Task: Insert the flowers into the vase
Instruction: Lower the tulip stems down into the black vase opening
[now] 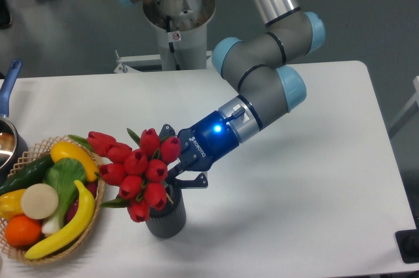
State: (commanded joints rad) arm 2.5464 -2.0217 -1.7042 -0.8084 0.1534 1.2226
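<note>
A single fixed camera views the scene from above, at the table's (314,180) near side, angled steeply down toward the far edge and the arm's base (178,10). It stands moderately close; the table's left and near edges are cropped from view.

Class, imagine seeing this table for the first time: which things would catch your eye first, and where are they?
First, the bunch of red flowers near the table's front left, sitting over the dark vase. Next, the gripper with its glowing blue ring, right against the flowers. Then the basket of colourful fruit and vegetables at the left edge.
</note>
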